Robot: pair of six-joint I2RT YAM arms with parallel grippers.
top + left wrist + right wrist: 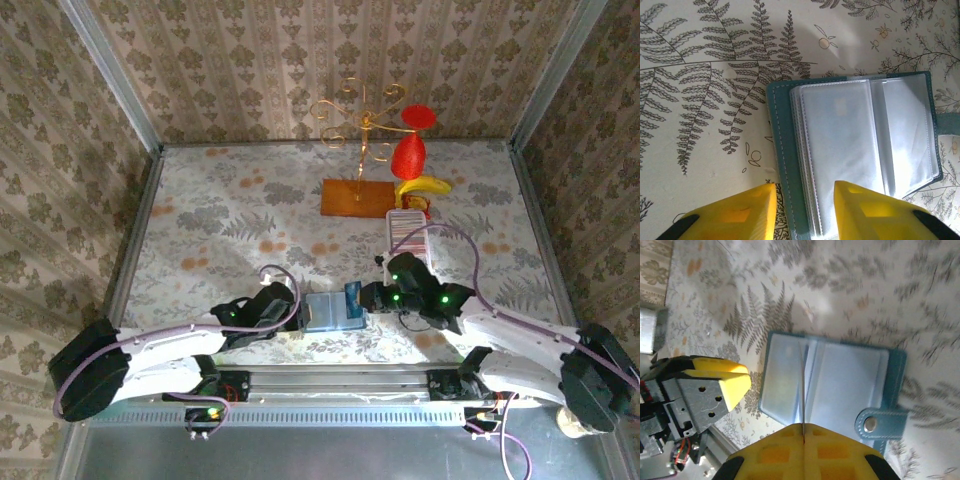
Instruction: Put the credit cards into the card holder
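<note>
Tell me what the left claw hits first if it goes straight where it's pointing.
Probably the open card holder: its near edge lies right ahead of the left claw, though height above it is unclear.

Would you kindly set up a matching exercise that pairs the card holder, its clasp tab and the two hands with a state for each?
Things:
1. card holder
2. left hand
3. right hand
4. clasp tab

States:
A. bears a round metal snap
B. lying open on the table, clear sleeves facing up
C. fingers shut together
D. fingers apart

Pairs: 1-B, 2-D, 3-C, 4-A
</note>
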